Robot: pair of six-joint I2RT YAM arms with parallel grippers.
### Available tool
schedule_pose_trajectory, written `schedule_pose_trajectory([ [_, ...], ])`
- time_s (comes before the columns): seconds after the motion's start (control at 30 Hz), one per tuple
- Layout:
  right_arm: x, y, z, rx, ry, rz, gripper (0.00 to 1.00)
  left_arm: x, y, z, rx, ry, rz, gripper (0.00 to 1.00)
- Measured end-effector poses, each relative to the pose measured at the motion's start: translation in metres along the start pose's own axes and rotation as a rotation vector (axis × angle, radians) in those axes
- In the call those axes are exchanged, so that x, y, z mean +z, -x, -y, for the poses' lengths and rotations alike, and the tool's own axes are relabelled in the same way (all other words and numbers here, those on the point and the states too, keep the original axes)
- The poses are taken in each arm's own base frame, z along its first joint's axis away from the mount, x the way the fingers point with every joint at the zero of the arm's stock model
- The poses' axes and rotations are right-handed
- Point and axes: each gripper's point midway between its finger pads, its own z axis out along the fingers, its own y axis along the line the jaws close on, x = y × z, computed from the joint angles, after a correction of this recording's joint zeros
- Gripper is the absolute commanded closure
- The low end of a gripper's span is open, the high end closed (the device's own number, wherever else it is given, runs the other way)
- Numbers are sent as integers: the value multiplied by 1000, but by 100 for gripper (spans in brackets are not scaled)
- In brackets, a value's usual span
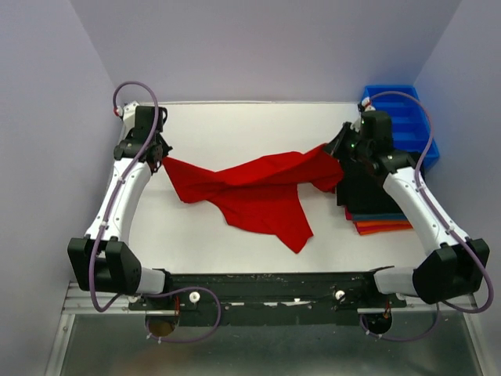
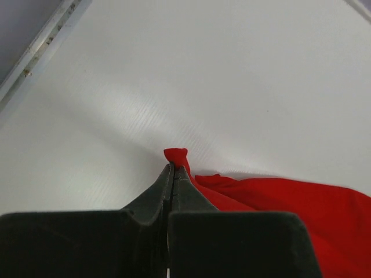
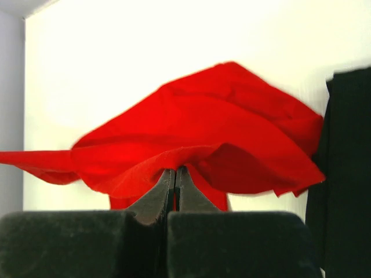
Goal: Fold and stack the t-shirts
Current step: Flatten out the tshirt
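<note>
T-shirt (image 1: 258, 188) (bright red) lies stretched, twisted, creased.

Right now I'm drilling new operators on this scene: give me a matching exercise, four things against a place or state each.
1 red t-shirt
2 folded stack
3 blue bin
4 left gripper

A far right corner of the table
B stretched across the middle
C jaws shut on a cloth corner
D right side, nearer than the bin

Pairs: 1-B, 2-D, 3-A, 4-C
</note>
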Motion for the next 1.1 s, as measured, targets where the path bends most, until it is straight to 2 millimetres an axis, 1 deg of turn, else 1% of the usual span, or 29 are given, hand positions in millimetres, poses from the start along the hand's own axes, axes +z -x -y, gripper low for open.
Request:
schedule_pose_trajectory([
  [0.1,-4,40,-23,-7,25,47,99,-8,24,7,-4,-2,17,100],
  [0.2,-13,84,-48,-15,54,103,99,-20,65,21,-16,-22,56,100],
  [0.27,-27,112,-65,-21,77,149,99,-40,109,37,-34,-57,120,100],
  [0.3,-37,124,-73,-26,92,174,99,-53,130,44,-46,-79,159,100],
  [0.37,-59,140,-88,-37,128,218,99,-84,169,53,-66,-124,237,100],
  [0.43,-87,151,-103,-53,177,263,99,-135,216,60,-109,-202,366,100],
  [0.47,-101,152,-109,-61,201,280,99,-160,233,58,-130,-235,428,100],
  [0.5,-117,152,-114,-70,226,296,99,-182,244,55,-149,-265,480,100],
  [0.53,-134,151,-119,-80,252,313,99,-214,252,47,-172,-306,541,100],
  [0.6,-170,145,-128,-103,305,357,99,-255,250,29,-193,-351,606,100],
  [0.63,-189,140,-130,-113,327,380,99,-281,243,15,-208,-381,649,100],
  [0.67,-207,136,-132,-123,348,405,99,-296,235,5,-217,-397,672,100],
  [0.7,-226,131,-133,-135,369,435,99,-319,228,-9,-231,-424,713,100],
  [0.73,-243,125,-134,-145,386,463,99,-336,225,-18,-243,-443,748,100],
  [0.77,-257,121,-133,-151,397,485,99,-361,223,-30,-260,-471,803,100],
  [0.83,-285,114,-134,-164,424,543,99,-408,230,-46,-295,-529,920,100],
  [0.9,-305,113,-134,-172,442,603,99,-436,238,-54,-315,-564,1002,100],
  [0.93,-309,113,-134,-171,442,621,99,-449,243,-56,-324,-580,1041,100],
  [0.97,-307,114,-132,-166,435,628,99,-454,246,-57,-327,-586,1061,100],
  [1.0,-301,116,-130,-156,422,626,99,-454,251,-54,-326,-588,1072,100],
  [1.03,-289,119,-126,-139,402,612,99,-448,255,-49,-323,-584,1070,100],
  [1.07,-273,121,-122,-117,378,589,99,-439,260,-43,-319,-579,1060,100],
  [1.1,-253,122,-118,-96,351,556,99,-426,264,-35,-312,-570,1043,100],
])
